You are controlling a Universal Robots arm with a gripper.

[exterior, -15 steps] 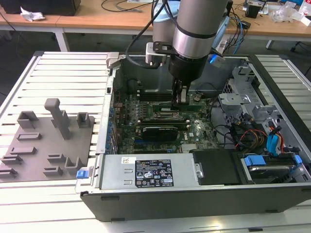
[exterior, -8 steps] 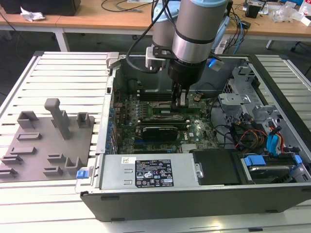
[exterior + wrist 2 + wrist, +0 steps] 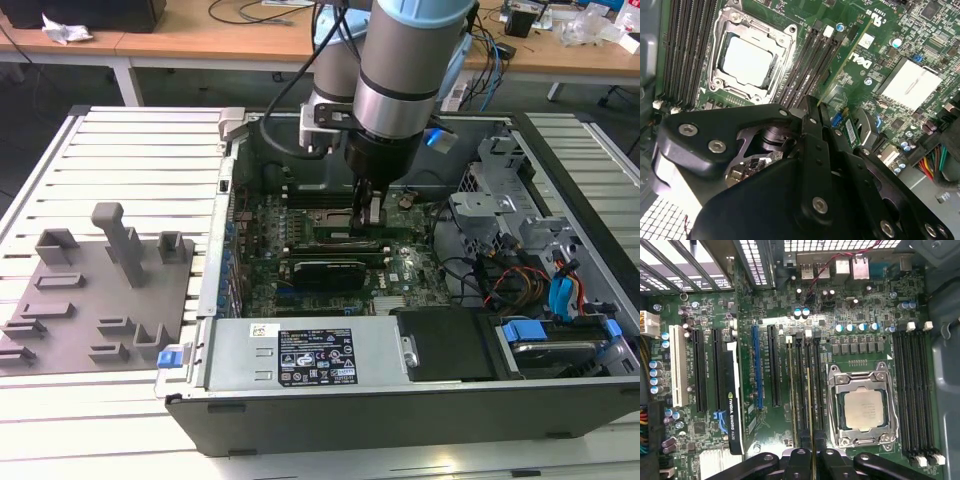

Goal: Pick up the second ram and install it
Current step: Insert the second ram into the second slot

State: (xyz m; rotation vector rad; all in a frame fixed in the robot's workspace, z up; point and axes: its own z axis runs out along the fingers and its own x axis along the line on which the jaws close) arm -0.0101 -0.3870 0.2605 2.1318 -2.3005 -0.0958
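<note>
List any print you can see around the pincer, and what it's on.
On the motherboard: white brand lettering, not quoted.
On the graphics card: white brand lettering, not quoted.
On the power supply sticker: too small to read.
On the second ram, held in the pincer: no readable print.

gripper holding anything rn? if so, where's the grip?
Yes: the gripper holds the second ram edge-up over the slots beside the socket, its fingers pinching the stick's flat faces near mid-length.
</note>
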